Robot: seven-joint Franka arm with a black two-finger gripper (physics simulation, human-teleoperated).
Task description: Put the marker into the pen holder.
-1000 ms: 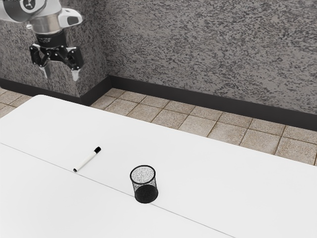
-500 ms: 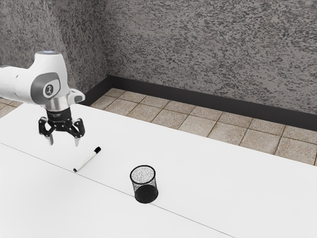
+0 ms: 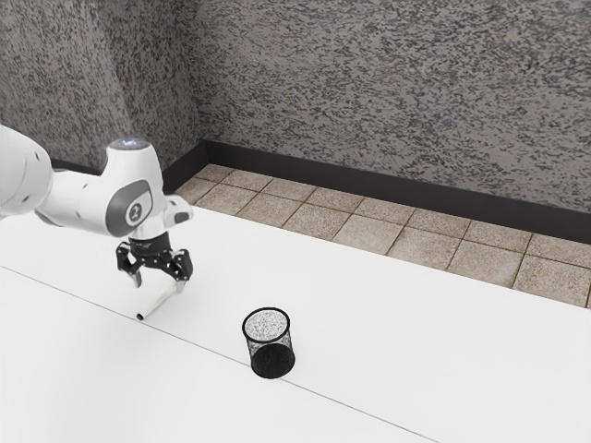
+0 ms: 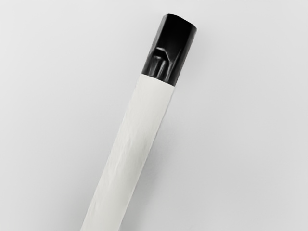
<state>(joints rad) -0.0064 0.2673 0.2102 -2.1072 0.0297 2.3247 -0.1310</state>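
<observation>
The fingers point(image 3: 137, 278) stand apart, low over the table point(image 3: 369, 341); the pen holder point(image 3: 271, 360) is upright, well apart from them toward the exterior view's right and nearer that camera; the marker point(image 3: 159, 301) lies on the table just below them, its long axis slanting across the line from one finger to the other, by my reading, its black cap point(image 4: 171, 45) at one end; a small turn would square the grip before they close.
</observation>
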